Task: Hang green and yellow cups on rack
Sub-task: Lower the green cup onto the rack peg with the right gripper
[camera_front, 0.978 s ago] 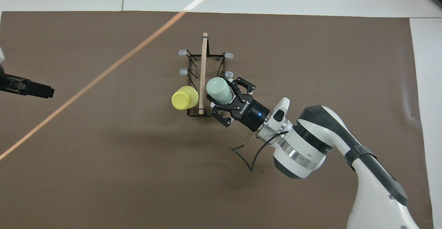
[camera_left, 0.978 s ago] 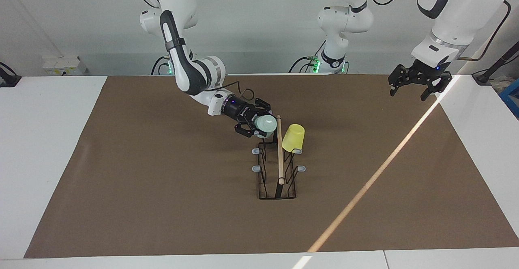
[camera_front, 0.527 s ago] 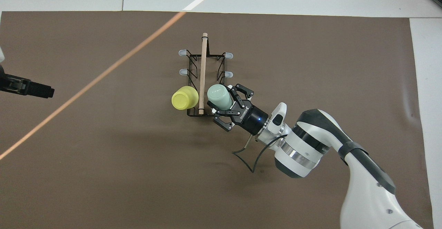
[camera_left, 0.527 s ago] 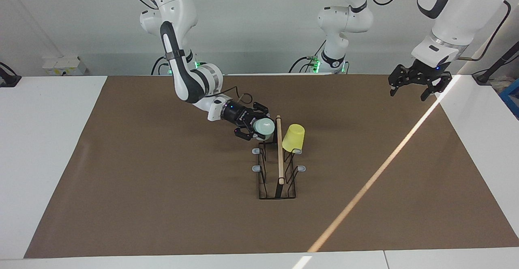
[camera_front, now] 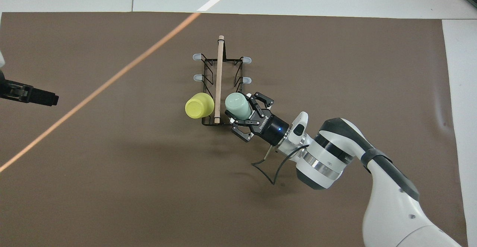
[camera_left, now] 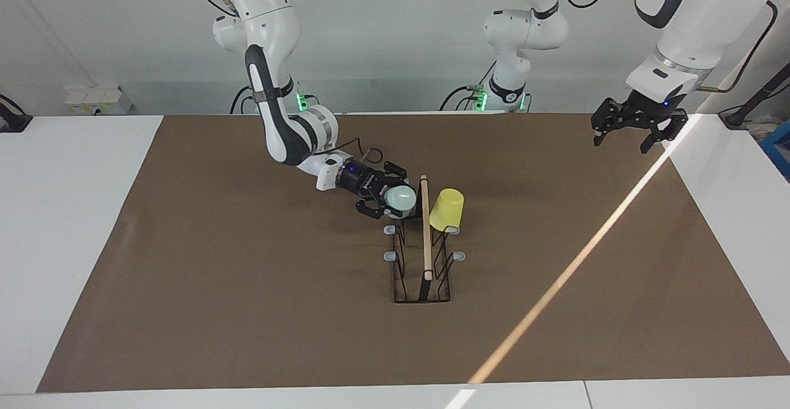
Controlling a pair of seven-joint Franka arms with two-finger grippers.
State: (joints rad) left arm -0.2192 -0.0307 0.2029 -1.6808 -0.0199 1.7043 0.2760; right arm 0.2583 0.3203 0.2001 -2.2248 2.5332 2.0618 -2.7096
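The black wire rack (camera_left: pixel 426 264) with its wooden rod (camera_front: pixel 219 64) stands mid-table. The yellow cup (camera_left: pixel 446 207) hangs upside down on the rack's peg nearest the robots, on the left arm's side; it also shows in the overhead view (camera_front: pixel 199 105). My right gripper (camera_left: pixel 391 197) is shut on the pale green cup (camera_left: pixel 400 198), held tilted with its bottom toward the rod, at the nearest peg on the right arm's side (camera_front: pixel 237 105). That peg is hidden by the cup. My left gripper (camera_left: pixel 631 130) waits open and empty, raised over the left arm's end of the table.
A brown mat (camera_left: pixel 247 310) covers the table, with white table margins (camera_left: pixel 55 224) at both ends. A bright strip of light (camera_left: pixel 568 273) crosses the mat. Several grey-tipped pegs (camera_front: pixel 196 57) on the rack are bare.
My right gripper has lowered and drawn slightly back toward the robots with the green cup, bringing it down beside the rod. The yellow cup and the left arm have not moved.
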